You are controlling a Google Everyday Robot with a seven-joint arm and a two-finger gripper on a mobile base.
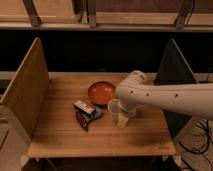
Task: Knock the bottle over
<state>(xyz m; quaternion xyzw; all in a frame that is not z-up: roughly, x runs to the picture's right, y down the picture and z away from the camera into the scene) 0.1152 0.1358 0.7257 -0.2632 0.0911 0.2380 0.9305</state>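
The white arm reaches in from the right, and its wrist bends down over the middle of the wooden table. The gripper is at the wrist's lower end, right beside the translucent white cup, which stands upright. A slim pale shape under the wrist looks like the bottle. It is just right of the cup and touches or lies under the gripper. The arm hides its top, so I cannot tell whether it is upright or tilted.
A red bowl sits behind the cup. Snack packets lie to the cup's left. Upright panels bound the table, wooden on the left and dark on the right. A dark shelf runs behind.
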